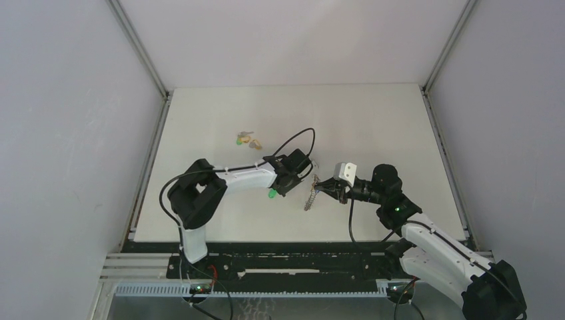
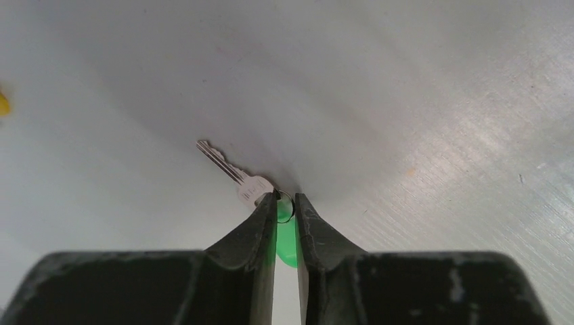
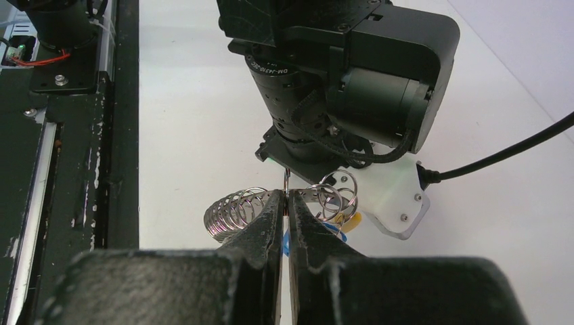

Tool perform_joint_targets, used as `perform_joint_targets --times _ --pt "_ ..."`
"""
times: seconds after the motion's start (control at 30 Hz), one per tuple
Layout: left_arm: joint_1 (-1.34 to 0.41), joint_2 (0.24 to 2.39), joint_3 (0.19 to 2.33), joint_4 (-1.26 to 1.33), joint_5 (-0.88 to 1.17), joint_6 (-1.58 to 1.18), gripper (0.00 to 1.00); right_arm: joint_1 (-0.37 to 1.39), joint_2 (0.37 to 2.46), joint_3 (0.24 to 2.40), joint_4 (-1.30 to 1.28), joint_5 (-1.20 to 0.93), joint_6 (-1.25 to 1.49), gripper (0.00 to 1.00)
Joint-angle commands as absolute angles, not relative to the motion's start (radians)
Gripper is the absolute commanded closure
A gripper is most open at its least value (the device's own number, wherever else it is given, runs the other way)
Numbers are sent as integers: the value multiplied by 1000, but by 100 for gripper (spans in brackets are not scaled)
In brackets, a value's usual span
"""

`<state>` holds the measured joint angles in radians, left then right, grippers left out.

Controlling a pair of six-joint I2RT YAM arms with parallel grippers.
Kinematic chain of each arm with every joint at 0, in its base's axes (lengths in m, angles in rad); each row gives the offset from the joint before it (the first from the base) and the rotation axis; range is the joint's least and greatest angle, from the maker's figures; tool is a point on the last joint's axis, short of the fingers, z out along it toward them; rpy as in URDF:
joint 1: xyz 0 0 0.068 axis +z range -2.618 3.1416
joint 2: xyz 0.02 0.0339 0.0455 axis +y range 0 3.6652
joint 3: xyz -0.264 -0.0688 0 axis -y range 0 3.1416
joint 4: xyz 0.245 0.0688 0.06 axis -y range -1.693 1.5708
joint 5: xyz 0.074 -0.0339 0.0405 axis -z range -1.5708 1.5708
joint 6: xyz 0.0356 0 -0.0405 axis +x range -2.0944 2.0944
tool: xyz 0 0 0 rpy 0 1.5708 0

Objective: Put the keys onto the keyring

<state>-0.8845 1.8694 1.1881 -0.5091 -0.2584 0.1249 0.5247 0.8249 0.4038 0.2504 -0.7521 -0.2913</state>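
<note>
Now — left hand [image 2: 285,198] closes on green key [image 2: 252,189] | right hand [image 3: 288,195] clamps keyring [image 3: 233,211] | overhead only: loose keys [image 1: 248,140]

white matte tabletop [image 1: 373,127]: one small cluster of yellow- and tan-headed metal keys [image 1: 248,140] lying toward its far-left corner.

Green key [image 2: 285,244], seemingly silvery ribbed keyring [image 3: 233,211].
</note>
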Motion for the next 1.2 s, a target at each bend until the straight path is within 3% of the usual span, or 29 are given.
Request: perform_joint_targets --times 0.0,0.27,0.5,0.77,1.17 --pt "-887 1884 1246 -530 -287 137 83 520 804 404 295 -774 -270 100" --pt "-887 1866 1239 -529 -315 135 100 520 804 404 298 -785 -265 100" --pt "-875 1752 1174 -456 -310 122 100 520 798 404 298 -787 -265 100" --pt "-788 1556 1007 -244 -81 28 100 520 790 404 298 -791 -263 100" --pt "-650 1253 587 245 201 -161 100 521 797 405 308 -802 -256 100"
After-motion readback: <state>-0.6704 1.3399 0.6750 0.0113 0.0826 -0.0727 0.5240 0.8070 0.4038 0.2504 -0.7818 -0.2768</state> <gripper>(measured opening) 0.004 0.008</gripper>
